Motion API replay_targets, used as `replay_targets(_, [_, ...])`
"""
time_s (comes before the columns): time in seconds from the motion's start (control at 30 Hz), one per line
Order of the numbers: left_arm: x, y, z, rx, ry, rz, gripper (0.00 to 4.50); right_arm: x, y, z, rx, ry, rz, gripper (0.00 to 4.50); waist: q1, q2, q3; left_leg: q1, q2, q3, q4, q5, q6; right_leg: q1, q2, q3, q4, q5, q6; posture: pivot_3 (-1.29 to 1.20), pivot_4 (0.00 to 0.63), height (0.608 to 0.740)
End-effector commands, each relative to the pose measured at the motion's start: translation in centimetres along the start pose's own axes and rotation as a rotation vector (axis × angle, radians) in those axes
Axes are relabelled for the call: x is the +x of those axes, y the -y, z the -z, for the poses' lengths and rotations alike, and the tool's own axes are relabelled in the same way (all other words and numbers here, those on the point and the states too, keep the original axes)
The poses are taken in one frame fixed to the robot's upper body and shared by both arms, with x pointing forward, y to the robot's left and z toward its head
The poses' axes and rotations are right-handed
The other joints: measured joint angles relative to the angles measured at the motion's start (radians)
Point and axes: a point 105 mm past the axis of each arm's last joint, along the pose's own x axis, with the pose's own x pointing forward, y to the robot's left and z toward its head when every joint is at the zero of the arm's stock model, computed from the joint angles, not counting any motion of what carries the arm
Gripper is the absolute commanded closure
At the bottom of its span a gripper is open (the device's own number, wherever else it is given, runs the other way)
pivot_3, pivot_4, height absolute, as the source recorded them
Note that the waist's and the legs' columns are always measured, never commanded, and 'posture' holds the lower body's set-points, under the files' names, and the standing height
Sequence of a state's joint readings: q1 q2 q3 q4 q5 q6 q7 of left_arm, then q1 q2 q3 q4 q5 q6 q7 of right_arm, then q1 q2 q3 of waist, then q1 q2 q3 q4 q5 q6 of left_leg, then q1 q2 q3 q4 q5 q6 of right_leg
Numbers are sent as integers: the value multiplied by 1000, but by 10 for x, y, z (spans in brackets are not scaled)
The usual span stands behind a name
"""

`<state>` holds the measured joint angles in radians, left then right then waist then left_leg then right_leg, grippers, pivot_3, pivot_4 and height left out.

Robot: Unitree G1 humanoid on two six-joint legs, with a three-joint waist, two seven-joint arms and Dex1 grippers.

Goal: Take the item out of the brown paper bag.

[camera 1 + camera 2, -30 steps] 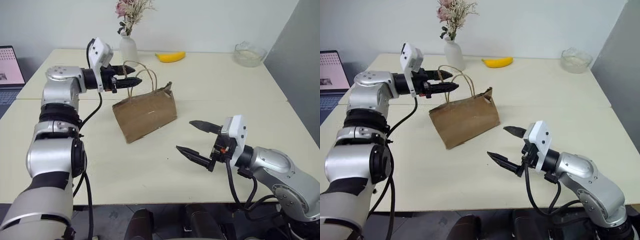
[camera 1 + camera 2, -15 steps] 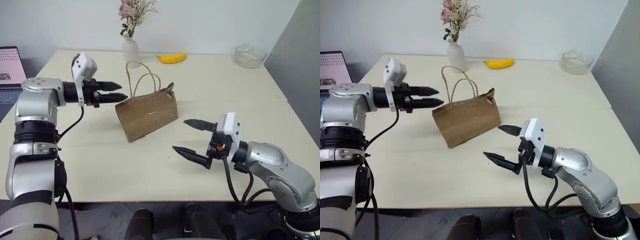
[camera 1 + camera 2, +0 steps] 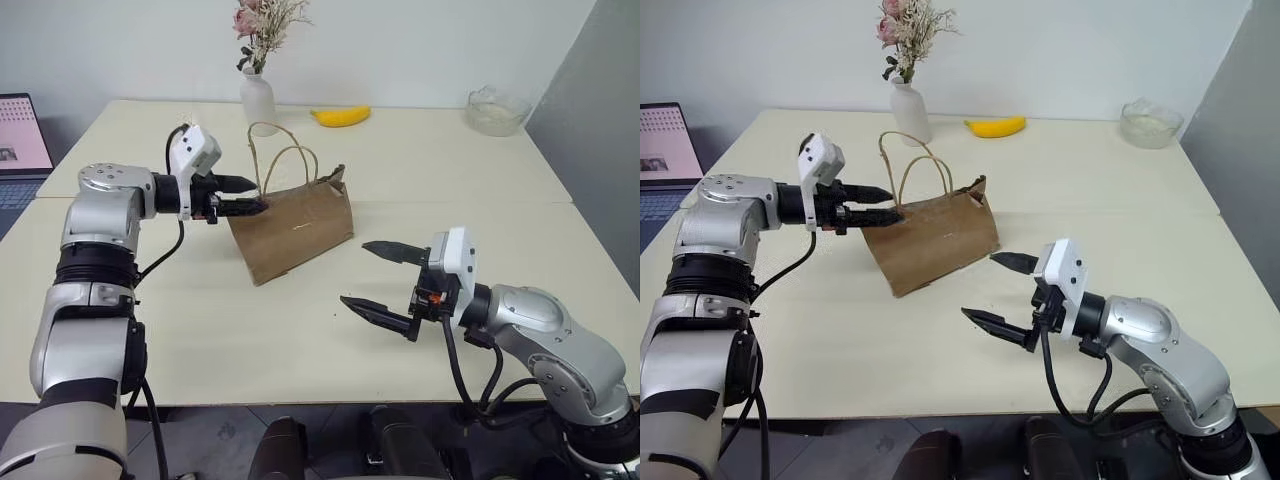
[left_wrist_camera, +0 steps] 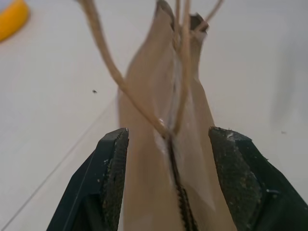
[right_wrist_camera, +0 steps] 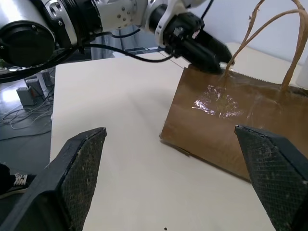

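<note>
While straddling the brown paper bag (image 3: 292, 228) top edge, left fingers (image 3: 243, 195) parted, nearest; right fingers (image 3: 385, 282) wide, clear of bag.

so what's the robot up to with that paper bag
The left gripper has its fingers open on either side of the top edge of the creased brown paper bag, by its thin tan loop handles. The bag stands on the cream table with its mouth nearly closed. The right gripper hangs wide open in front of the bag, holding nothing.

Office/lab: cream tables (image 3: 300, 330), laptop (image 3: 20, 135), floor cables (image 5: 24, 103).
</note>
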<state>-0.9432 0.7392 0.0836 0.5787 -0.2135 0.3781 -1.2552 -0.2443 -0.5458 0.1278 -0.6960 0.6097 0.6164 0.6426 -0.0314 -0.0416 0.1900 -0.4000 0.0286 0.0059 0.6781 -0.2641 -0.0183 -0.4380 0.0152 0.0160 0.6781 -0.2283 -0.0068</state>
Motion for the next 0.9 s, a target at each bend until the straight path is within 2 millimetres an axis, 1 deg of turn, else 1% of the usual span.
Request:
replay_targets(0.03, [-22, 7, -32, 7, 136, -59, 1719, -1, -5, -10, -45, 34, -2, 0, -1, 0, 0, 0, 0, 0, 0, 0, 0, 0, 0, 0, 0, 0, 0, 0, 150, 740])
replay_targets(0.13, [-34, 42, -18, -66, 108, -13, 1719, -1, -5, -9, -39, 35, -11, 0, -4, 0, 0, 1, 1, 1, 0, 0, 0, 0, 0, 1, 1, 0, 0, 0, 150, 740])
replay_targets(0.2, [-39, 55, -9, -109, 84, -10, 1719, 0, -5, -8, -38, 37, -18, 0, -1, 0, 0, 2, 1, 0, 0, 0, 0, 0, -1, 0, 1, 0, 0, 0, 150, 740])
replay_targets(0.23, [-40, 58, -5, -120, 75, -20, 1719, 0, -4, -8, -38, 37, -22, 0, 0, 0, 0, 2, 1, 0, 0, 0, 0, 1, -1, 0, 1, 0, 0, 0, 150, 740])
replay_targets(0.37, [-42, 47, 5, -155, 85, -161, 1719, 4, -2, -9, -43, 44, -50, 0, 7, -2, -1, 2, 0, -2, 0, 0, 0, 2, -1, -1, 1, 0, 0, 0, 150, 740])
replay_targets(0.43, [-41, 46, 7, -158, 82, -167, 1719, 5, -1, -9, -45, 47, -59, 0, 7, -2, -2, 3, -1, -1, 0, 0, 0, 2, -1, -1, 1, 0, 0, 0, 150, 740])
replay_targets(0.53, [-38, 52, 12, -182, 50, -87, 1719, 6, 0, -10, -51, 48, -74, 0, 5, -2, -2, 3, -1, 0, 0, 0, 0, 2, -1, 0, 0, 0, 0, 0, 150, 740])
replay_targets(0.6, [-40, 66, 21, -176, -20, 17, 1719, 7, 1, -10, -55, 48, -79, 0, 4, -2, -2, 3, 0, 0, 0, 0, 0, 2, 0, 0, 0, 0, 0, 0, 150, 740])
replay_targets(0.7, [-43, 76, 24, -193, -47, 90, 1719, 6, 0, -10, -57, 45, -78, 0, 3, -2, -2, 3, 0, 0, -1, 0, 0, 1, 0, 0, 0, 0, -1, 0, 150, 740])
replay_targets(0.83, [-41, 106, 36, -230, -102, 200, 1719, 5, -2, -8, -51, 42, -68, 0, 3, -2, -2, 3, 0, 0, -1, 0, 0, 1, -1, 0, 1, -1, -1, 0, 150, 740])
replay_targets(0.9, [-35, 122, 53, -255, -155, 242, 1719, 5, -3, -8, -47, 42, -65, 0, 3, -2, -2, 3, 0, 0, -1, 0, 0, 1, -1, 0, 0, -1, -1, 0, 150, 740])
